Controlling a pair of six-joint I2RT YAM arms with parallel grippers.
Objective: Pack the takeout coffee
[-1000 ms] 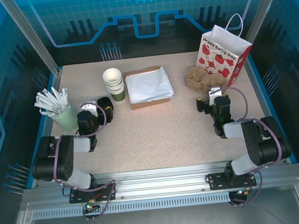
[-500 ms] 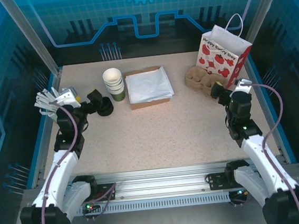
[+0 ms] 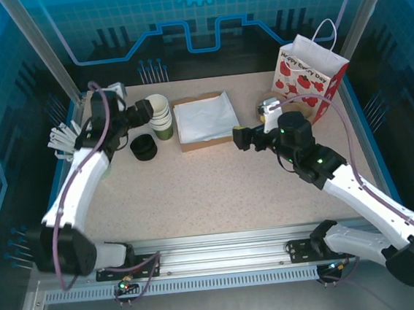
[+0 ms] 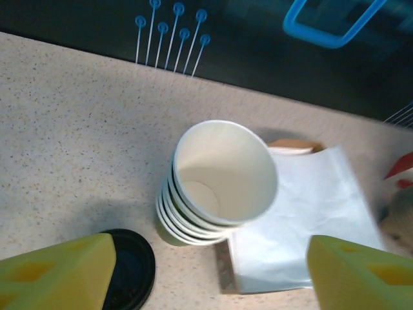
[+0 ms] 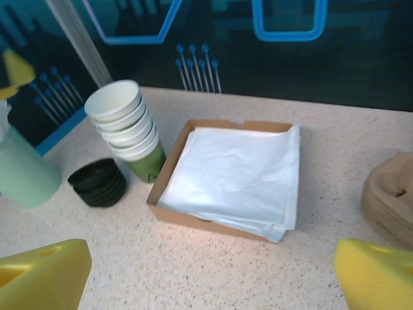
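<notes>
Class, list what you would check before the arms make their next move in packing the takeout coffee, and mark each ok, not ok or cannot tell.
1. Left tool open, facing the cup stack: ok.
2. Top cup inside its grasp: cannot tell.
3. Stack upright: ok.
4. Black lids unobstructed beside the stack: ok.
5. Right tool open and empty: ok.
6. Paper bag standing: ok.

Napkin box (image 3: 205,120), heart bag (image 3: 311,73), poss. pulp tray (image 5: 384,188)

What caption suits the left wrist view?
Open left gripper poised over a stack of paper cups, with black lids and white napkins beside it.
</notes>
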